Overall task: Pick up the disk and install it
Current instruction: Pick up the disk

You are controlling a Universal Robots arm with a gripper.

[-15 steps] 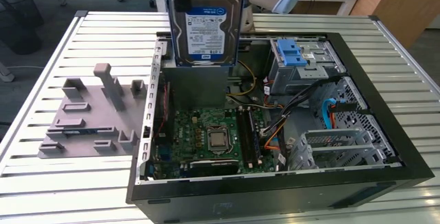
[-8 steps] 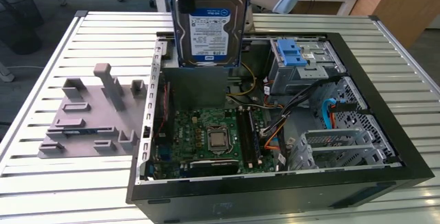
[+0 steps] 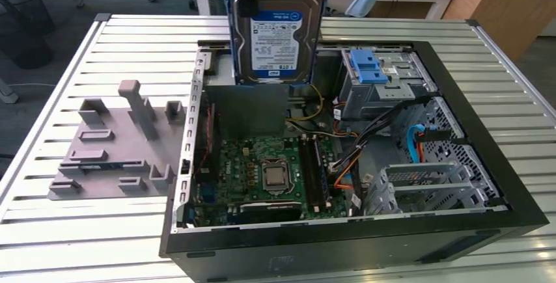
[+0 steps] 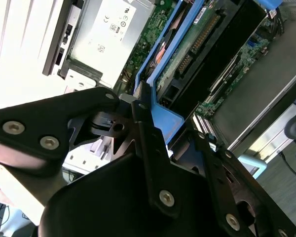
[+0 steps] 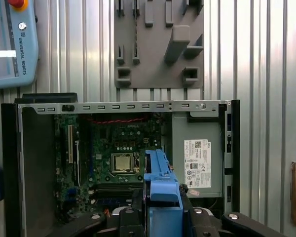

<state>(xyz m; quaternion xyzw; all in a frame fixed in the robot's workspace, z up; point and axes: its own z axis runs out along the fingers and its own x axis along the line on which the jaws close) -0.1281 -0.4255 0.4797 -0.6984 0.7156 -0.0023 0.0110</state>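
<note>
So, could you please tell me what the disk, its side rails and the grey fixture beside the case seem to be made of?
The disk: silver metal casing, dull sheen, under a printed label. Its side rails: smooth blue plastic, moulded look. The grey fixture: uniform matte grey, probably plastic.

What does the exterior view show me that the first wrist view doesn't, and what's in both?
Exterior view: the disk with its label facing the camera, upright above the open computer case, plus the blue latch. First wrist view: the gripper clamped on the disk's blue rail, and a control pendant. Both: the circuit board and the grey holder plate.
</note>
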